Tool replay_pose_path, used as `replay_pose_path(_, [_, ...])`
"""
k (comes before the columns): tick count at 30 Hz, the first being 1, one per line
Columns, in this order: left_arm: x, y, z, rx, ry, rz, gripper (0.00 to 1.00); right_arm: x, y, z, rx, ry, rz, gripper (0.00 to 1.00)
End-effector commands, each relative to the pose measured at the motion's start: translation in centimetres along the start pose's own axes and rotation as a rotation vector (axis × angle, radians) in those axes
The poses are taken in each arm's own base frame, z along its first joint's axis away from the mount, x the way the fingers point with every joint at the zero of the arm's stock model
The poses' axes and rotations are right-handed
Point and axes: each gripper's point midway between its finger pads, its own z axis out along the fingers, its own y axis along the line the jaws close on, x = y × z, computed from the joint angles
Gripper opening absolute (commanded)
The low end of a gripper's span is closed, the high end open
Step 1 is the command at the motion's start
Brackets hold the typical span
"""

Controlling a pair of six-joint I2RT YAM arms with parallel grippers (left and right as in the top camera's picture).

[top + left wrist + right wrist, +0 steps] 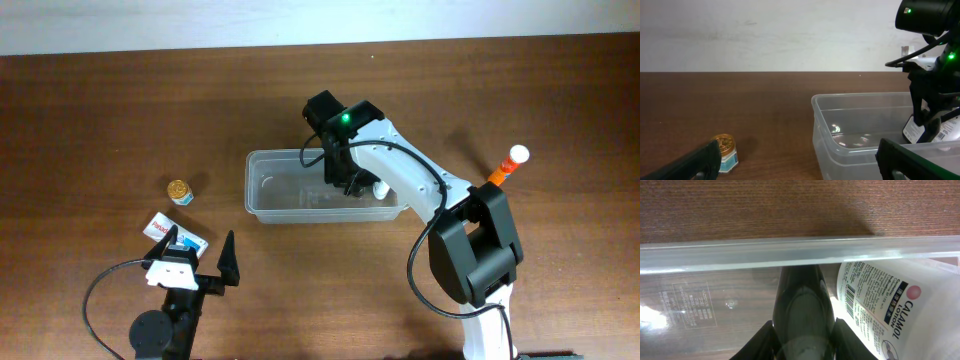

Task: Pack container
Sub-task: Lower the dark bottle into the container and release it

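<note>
The clear plastic container lies at the table's centre. It also shows in the left wrist view and the right wrist view. My right gripper reaches down into it and is opening around a dark bottle just above the tub's floor. A white Calamol lotion bottle lies in the tub right beside it and shows in the overhead view. My left gripper is open and empty at the front left, well apart from the tub.
A small jar with a gold lid stands left of the tub, seen too in the left wrist view. A white, blue and red packet lies by the left gripper. An orange-and-white bottle lies at the right.
</note>
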Motion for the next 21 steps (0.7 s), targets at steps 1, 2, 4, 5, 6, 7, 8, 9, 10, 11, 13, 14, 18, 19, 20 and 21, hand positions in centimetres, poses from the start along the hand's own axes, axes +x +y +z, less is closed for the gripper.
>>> replay_pose_path(1, [0.0, 0.2, 0.0, -0.01, -0.002, -0.002, 0.99, -0.3, -0.5, 0.2, 0.026, -0.013, 0.007, 0.31])
replay_pose_path(2, [0.1, 0.2, 0.0, -0.01, -0.002, -0.002, 1.0, -0.3, -0.5, 0.2, 0.027, -0.014, 0.007, 0.31])
replay_pose_path(4, [0.0, 0.2, 0.0, -0.01, -0.002, -0.002, 0.99, -0.3, -0.6, 0.2, 0.028, -0.014, 0.007, 0.32])
replay_pose_path(5, [0.1, 0.2, 0.0, -0.01, -0.002, -0.002, 1.0, -0.3, -0.6, 0.2, 0.029, -0.014, 0.008, 0.33])
replay_pose_path(6, [0.0, 0.2, 0.0, -0.01, -0.002, -0.002, 0.99, -0.4, -0.7, 0.2, 0.029, -0.014, 0.01, 0.36])
replay_pose_path(7, [0.0, 0.2, 0.0, -0.01, -0.002, -0.002, 0.99, -0.4, -0.8, 0.3, 0.029, -0.014, 0.013, 0.38])
replay_pose_path(8, [0.0, 0.2, 0.0, -0.01, -0.002, -0.002, 0.99, -0.5, -0.9, 0.3, 0.03, -0.013, 0.015, 0.38])
replay_pose_path(9, [0.0, 0.2, 0.0, -0.01, -0.002, -0.002, 0.99, -0.6, -1.0, 0.3, 0.03, -0.012, 0.016, 0.39])
replay_pose_path(10, [0.1, 0.2, 0.0, -0.01, -0.002, -0.002, 0.99, -0.6, -1.2, 0.3, 0.031, -0.012, 0.019, 0.39])
replay_pose_path(11, [0.0, 0.2, 0.0, -0.01, -0.002, -0.002, 0.99, -0.7, -1.3, 0.3, 0.031, -0.01, 0.022, 0.39])
replay_pose_path(13, [0.1, 0.2, 0.0, -0.01, -0.002, -0.002, 0.99, -0.8, -1.6, 0.4, 0.034, -0.007, 0.029, 0.4])
replay_pose_path(14, [0.1, 0.2, 0.0, -0.01, -0.002, -0.002, 0.99, -0.8, -1.7, 0.4, 0.033, -0.005, 0.025, 0.39])
replay_pose_path(18, [0.0, 0.2, 0.0, -0.01, -0.002, -0.002, 0.99, -1.0, -1.9, 0.5, 0.032, -0.004, 0.02, 0.39])
replay_pose_path(19, [0.0, 0.2, 0.0, -0.01, -0.002, -0.002, 0.99, -1.0, -2.0, 0.5, 0.032, -0.004, 0.015, 0.39])
replay_pose_path(20, [0.0, 0.2, 0.0, -0.01, -0.002, -0.002, 0.99, -1.0, -2.0, 0.5, 0.032, -0.005, 0.014, 0.39])
replay_pose_path(21, [0.1, 0.2, 0.0, -0.01, -0.002, -0.002, 0.99, -1.1, -1.9, 0.5, 0.03, -0.007, 0.003, 0.39])
